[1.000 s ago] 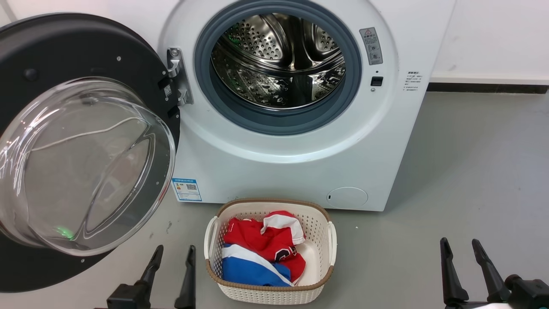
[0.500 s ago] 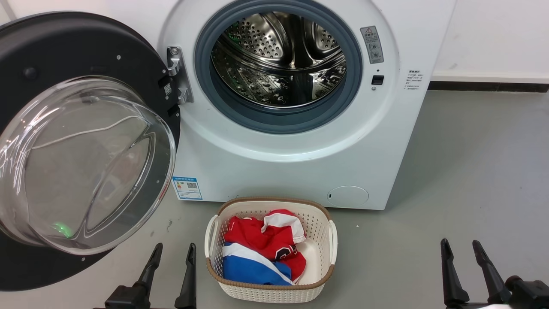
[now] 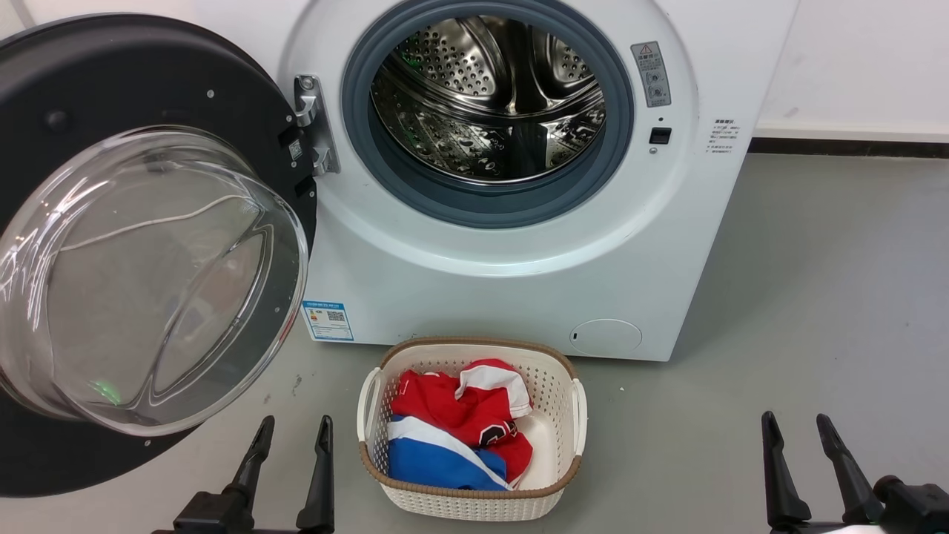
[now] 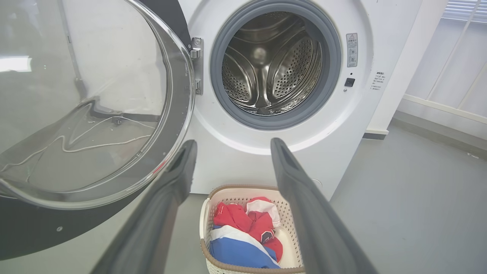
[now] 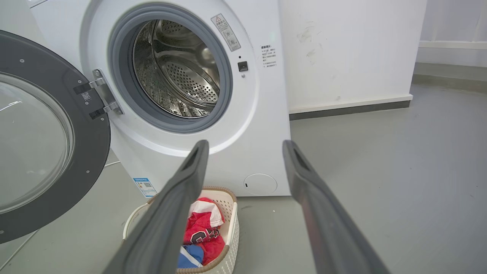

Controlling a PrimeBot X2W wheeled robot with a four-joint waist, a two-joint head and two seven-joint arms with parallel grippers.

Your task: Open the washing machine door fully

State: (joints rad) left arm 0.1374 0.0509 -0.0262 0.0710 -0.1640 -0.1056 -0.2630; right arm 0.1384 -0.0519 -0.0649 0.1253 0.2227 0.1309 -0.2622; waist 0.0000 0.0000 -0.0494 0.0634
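**Operator:** Where is the washing machine door [image 3: 111, 81]?

**Spotter:** You have it at the left side of your head view, swung far out from the white washing machine [image 3: 519, 297]. It hangs on the metal hinge [image 3: 315, 122]. Its inner face looks toward you: the black frame, with the clear glass bowl [image 3: 148, 274] bulging out of the centre.

**Operator:** And the opening?

**Spotter:** You look straight into the steel drum [image 3: 489, 96], with the grey seal [image 3: 489, 211] around it.

**Operator:** How are my grippers?

**Spotter:** Your left gripper [image 3: 295, 420] is at the bottom of the head view, its two fingers spread apart and holding nothing. It is near the lower edge of the door, and you can see a strip of floor [image 3: 815, 297] between them. Your right gripper [image 3: 795, 417] is at the lower right. Its fingers are also spread and empty, over bare grey floor, well apart from the machine.

**Operator:** What lies between them?

**Spotter:** You have a white laundry basket [image 3: 474, 508] with a brown rim. It stands on the floor just in front of the machine, under the drum opening. Inside it lies crumpled clothing [image 3: 445, 404] in red, white and blue. The left gripper is just beside the basket's left handle, not touching it.
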